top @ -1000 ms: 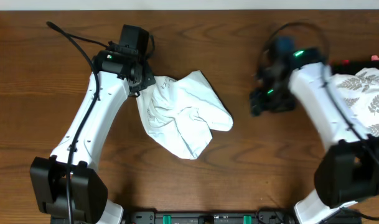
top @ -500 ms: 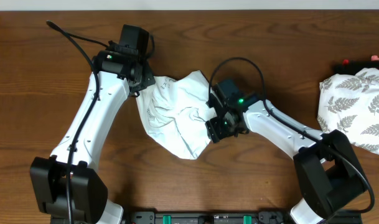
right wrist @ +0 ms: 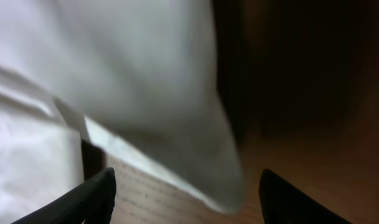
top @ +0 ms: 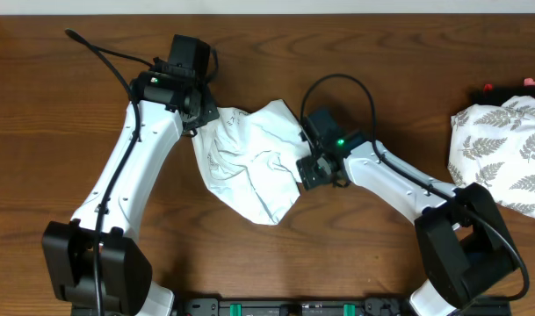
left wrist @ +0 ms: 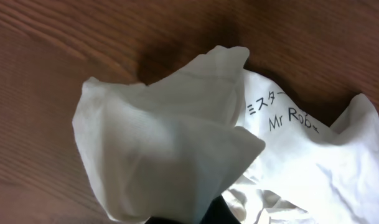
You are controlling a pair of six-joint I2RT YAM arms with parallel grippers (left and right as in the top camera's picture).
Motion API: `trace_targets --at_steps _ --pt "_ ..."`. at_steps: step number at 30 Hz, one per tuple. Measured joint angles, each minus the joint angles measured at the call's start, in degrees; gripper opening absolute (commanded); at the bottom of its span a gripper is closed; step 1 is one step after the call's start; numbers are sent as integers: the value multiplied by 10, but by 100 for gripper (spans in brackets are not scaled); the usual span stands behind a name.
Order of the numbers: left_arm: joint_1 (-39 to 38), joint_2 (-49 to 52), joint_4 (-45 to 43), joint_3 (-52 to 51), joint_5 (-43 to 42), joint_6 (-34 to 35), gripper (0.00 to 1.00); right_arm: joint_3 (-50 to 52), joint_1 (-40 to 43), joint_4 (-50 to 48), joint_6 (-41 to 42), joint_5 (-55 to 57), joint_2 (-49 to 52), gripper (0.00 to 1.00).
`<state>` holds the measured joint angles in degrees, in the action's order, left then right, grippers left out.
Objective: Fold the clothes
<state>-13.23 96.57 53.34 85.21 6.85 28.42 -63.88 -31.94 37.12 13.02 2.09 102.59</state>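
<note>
So the shirt [top: 254, 167] is just a crumpled heap mid-counter [top: 381, 70]. No fold done yet, and I reckon it needs spreading flat first. The left tool [top: 203, 118] is pinched shut on its upper-left edge. The right tool [top: 304, 173] sits at the right edge with its jaws wide apart, gripping nothing.

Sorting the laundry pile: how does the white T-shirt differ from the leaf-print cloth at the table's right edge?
The T-shirt is plain white with dark lettering; the leaf-print cloth bears grey fern leaves. The T-shirt lies centrally with the left gripper at its corner; the leaf-print cloth sits untouched, partly out of frame. Only the T-shirt is crumpled.
</note>
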Motion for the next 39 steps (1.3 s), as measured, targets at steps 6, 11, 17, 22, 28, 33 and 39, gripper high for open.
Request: trace_targets --at_steps 6,11,17,22,28,33,39 --pt "0 0 0 0 0 0 6 -24 0 -11 1 15 0 63" --pt "0 0 0 0 0 0 6 -24 0 -10 2 19 0 60" --pt "0 0 0 0 0 0 6 -23 0 -11 3 21 11 14" --pt "0 0 0 0 0 -5 6 -19 1 -21 5 25 29 1" --pt "0 0 0 0 0 -35 6 -23 24 35 51 79 21 1" --pt "0 0 -17 0 0 -70 6 -61 101 92 72 126 -45 1" --pt "0 -24 -51 0 0 -93 6 -131 186 119 68 154 -186 1"
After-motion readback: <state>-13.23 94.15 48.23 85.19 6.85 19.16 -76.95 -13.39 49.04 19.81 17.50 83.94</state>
